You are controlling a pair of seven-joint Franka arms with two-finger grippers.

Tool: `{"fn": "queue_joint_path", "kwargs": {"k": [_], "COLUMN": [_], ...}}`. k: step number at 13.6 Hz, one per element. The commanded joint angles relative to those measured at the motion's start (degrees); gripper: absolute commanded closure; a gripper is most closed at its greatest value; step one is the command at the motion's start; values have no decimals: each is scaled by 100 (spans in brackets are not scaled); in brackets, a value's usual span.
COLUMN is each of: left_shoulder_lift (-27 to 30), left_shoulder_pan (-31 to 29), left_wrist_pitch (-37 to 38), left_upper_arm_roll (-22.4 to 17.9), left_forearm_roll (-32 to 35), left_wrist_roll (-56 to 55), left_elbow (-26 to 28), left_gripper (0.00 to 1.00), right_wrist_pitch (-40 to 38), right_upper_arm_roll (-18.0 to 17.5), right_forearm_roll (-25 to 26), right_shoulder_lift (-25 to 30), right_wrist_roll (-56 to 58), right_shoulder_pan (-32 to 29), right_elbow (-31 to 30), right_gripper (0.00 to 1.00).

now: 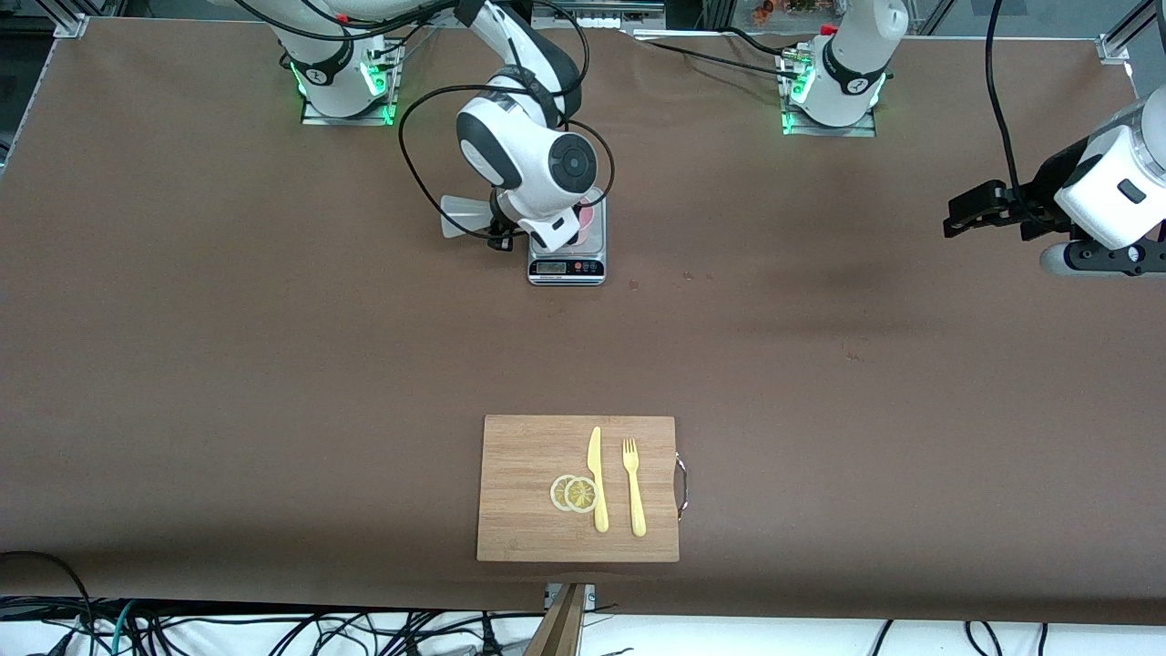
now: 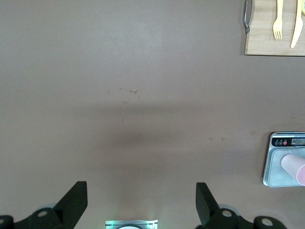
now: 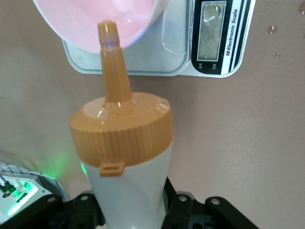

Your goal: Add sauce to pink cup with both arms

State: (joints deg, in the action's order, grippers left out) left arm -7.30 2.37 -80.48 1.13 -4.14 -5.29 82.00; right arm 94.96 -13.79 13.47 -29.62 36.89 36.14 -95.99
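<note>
A wooden board (image 1: 577,487) lay nearest. The right gripper (image 3: 138,210) squeezed the sauce bottle (image 3: 125,162), its nozzle over the pink cup (image 3: 90,19) on the scale (image 1: 567,266). Pouring looked about to start. The left gripper (image 2: 141,202) waited over bare table, fingers spread apart.

- I see a matt brown table cover (image 1: 273,364) — faintly creased.
- Squeeze bottle (image 3: 128,191): translucent whitish plastic, with a ribbed orange cap (image 3: 121,138).
- Pink cup (image 3: 95,19) looks glossy plastic.
- Scale (image 3: 157,52) plate — brushed metal.
- Cutting board (image 1: 528,483): grained wood.
</note>
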Motion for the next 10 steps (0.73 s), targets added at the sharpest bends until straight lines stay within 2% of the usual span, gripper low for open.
{"fn": "queue_joint_path", "kwargs": {"k": [1,7,10], "left_shoulder_lift": [18,18,18], "left_shoulder_pan": [9,9,9], "left_wrist_pitch": [32,32,32], "left_upper_arm_roll": [2,2,2], "left_forearm_roll": [97,97,97], "left_wrist_roll": [116,116,116], "left_elbow": [-17,-17,-17], "left_gripper": [0,0,0], "right_wrist_pitch": [-196,-215,101], "right_upper_arm_roll": [-62,-106,-19], "right_forearm_roll": [270,139,-511], "right_shoulder_lift": [-53,-9,148], "right_wrist_roll": [-191,150,799], "right_shoulder_pan": [42,-212,-467], "right_elbow": [168,283,231], "right_gripper": [100,100,100]}}
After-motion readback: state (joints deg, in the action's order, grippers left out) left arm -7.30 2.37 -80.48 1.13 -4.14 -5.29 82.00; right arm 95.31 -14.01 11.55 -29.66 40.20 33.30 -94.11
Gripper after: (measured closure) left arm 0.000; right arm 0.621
